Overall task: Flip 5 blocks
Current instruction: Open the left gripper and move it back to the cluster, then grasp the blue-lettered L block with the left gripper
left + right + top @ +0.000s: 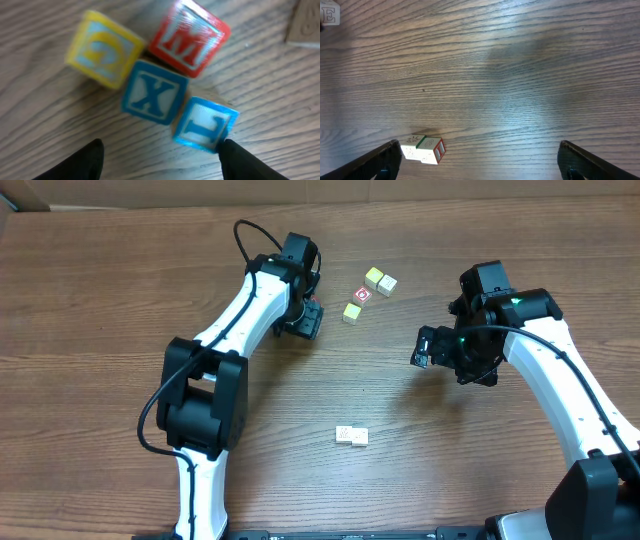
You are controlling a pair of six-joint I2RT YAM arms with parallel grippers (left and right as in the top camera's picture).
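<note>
Where the overhead view takes in the table [120, 280], we find four blocks grouped beyond the middle. The yellow-topped block [351, 312] is the closest of them to the left gripper [308, 320], near it but apart from it. A pair of pale blocks [351, 436] lies side by side, touching, toward the near edge and well apart from both arms. The right gripper [424, 350] hangs over bare wood between the two groups.

From the left wrist view we record the left gripper [162, 150] with its jaws spread and nothing between them. Ahead of it a yellow block [102, 50] and a red block [187, 37] marked M stand at the back. A blue block [152, 95] marked X touches both. A light blue block [205, 124] meets the blue block's corner and sits hard by one fingertip [250, 162]; we cannot tell whether they touch. The picture is blurred.

From the right wrist view we record the right gripper [480, 157] spread wide, holding nothing. The pair of pale blocks [422, 148] rests on the wood low in the frame, one face edged red and green. A block marked E [330, 14] shows in the upper corner.
</note>
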